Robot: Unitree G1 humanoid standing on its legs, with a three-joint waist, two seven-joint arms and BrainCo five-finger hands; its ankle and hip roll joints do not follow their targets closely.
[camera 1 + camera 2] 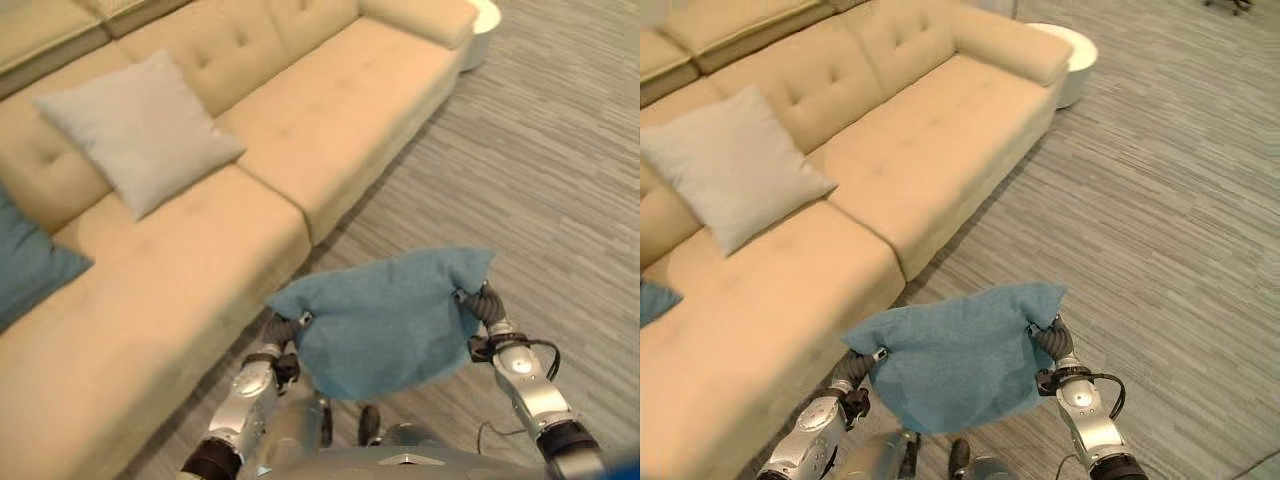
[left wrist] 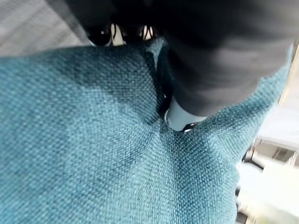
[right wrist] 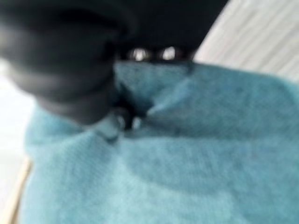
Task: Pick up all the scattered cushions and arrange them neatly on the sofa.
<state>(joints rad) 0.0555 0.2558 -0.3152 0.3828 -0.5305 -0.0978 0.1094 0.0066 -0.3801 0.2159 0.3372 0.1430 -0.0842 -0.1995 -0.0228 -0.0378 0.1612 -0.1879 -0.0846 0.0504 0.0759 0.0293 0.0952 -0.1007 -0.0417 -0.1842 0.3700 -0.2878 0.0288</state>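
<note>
Carry step. Teal cushion held off the floor at 6 o'clock, left hand and right hand each pinching a top corner. Sofa at 10 o'clock already holds a grey cushion and another teal cushion. Next, probably: swing toward the bare seat, lower, release.

Picture edge crops second teal cushion on sofa.
</note>
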